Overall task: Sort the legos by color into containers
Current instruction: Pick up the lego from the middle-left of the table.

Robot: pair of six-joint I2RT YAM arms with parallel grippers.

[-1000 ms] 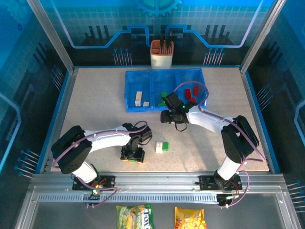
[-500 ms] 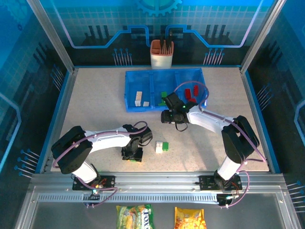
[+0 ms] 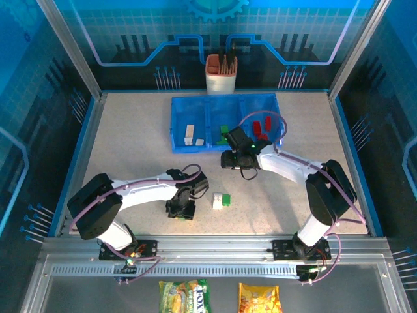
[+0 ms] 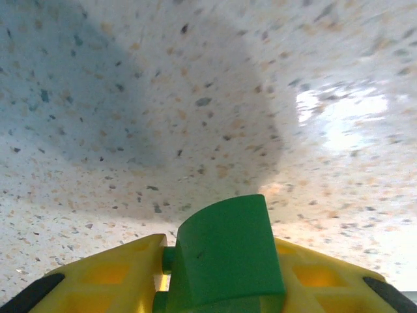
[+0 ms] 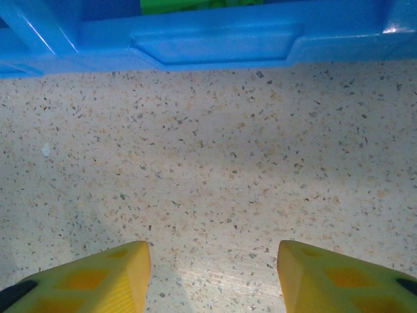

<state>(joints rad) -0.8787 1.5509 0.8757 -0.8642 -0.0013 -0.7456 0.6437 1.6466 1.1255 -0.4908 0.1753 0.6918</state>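
Note:
My left gripper (image 3: 180, 210) points down at the table on the near left and is shut on a green lego (image 4: 227, 253), pinched between its yellow fingers (image 4: 111, 279). A white lego (image 3: 217, 202) and a green lego (image 3: 226, 199) lie side by side just to its right. The blue containers tray (image 3: 181, 104) holds white legos (image 3: 189, 134) on the left, green legos (image 3: 223, 132) in the middle and red legos (image 3: 262, 125) on the right. My right gripper (image 3: 231, 159) hovers open and empty over bare table, just in front of the tray wall (image 5: 215, 40).
An orange-and-white holder cup (image 3: 221, 75) stands behind the tray. Two snack packets (image 3: 185, 297) (image 3: 259, 298) lie outside the table past the near rail. Aluminium frame posts stand at the far corners.
My left gripper's jaws have closed on the green lego at the near left of the table. The right arm has barely shifted.

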